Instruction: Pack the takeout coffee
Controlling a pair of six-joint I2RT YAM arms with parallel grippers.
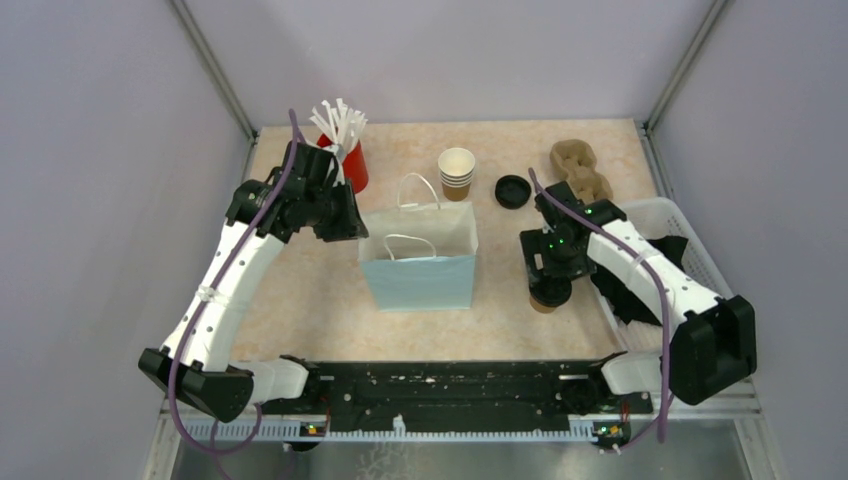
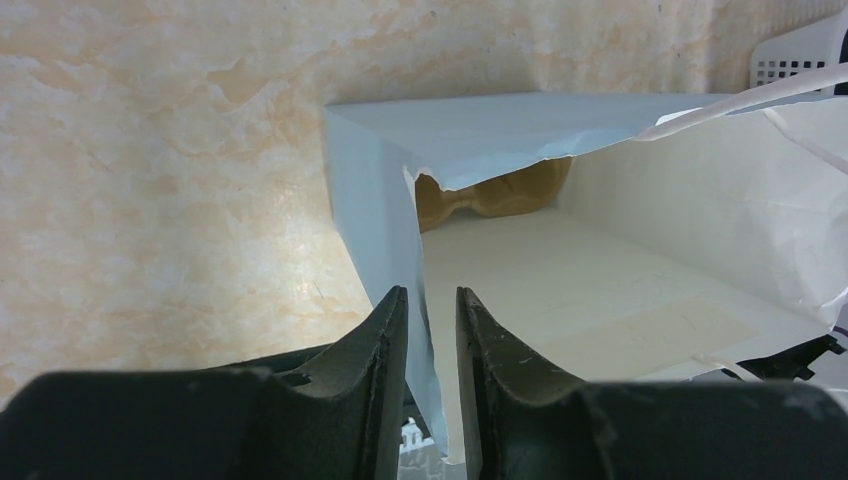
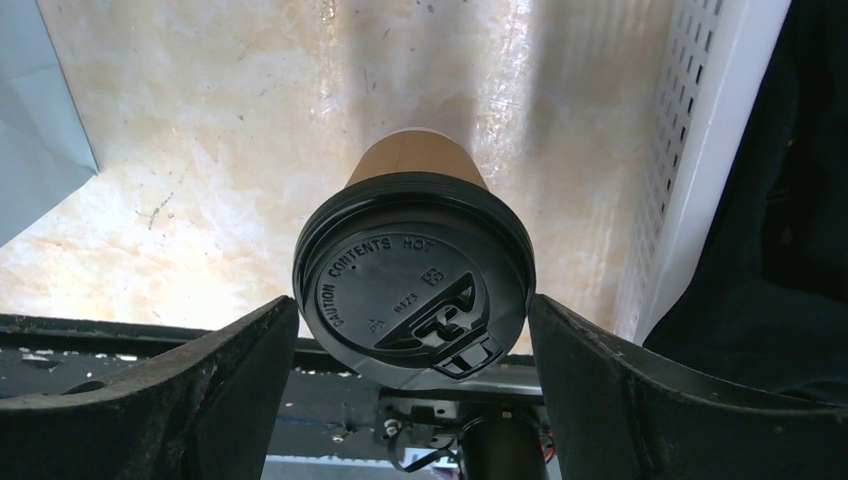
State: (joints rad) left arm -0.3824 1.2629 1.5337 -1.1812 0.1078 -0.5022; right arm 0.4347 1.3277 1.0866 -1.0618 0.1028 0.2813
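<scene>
The right tool (image 3: pixel 412 303) stands wide around the small brown paper cup with round black plastic lid (image 3: pixel 415 165), jaws at its rim; whether they press I cannot tell; squeezing the lid alone may pop it off; the left tool (image 2: pixel 430 296) stands part open astride the wall of the light blue paper bag (image 2: pixel 370 200); a slip there may close the mouth.

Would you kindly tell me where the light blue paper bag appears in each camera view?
Top external: blue paper bag at centre, upright, mouth open.
Left wrist: centre to right, seen into its mouth.
Right wrist: upper left corner only.
Shared landmark: white perforated basket, on the right in each.
</scene>
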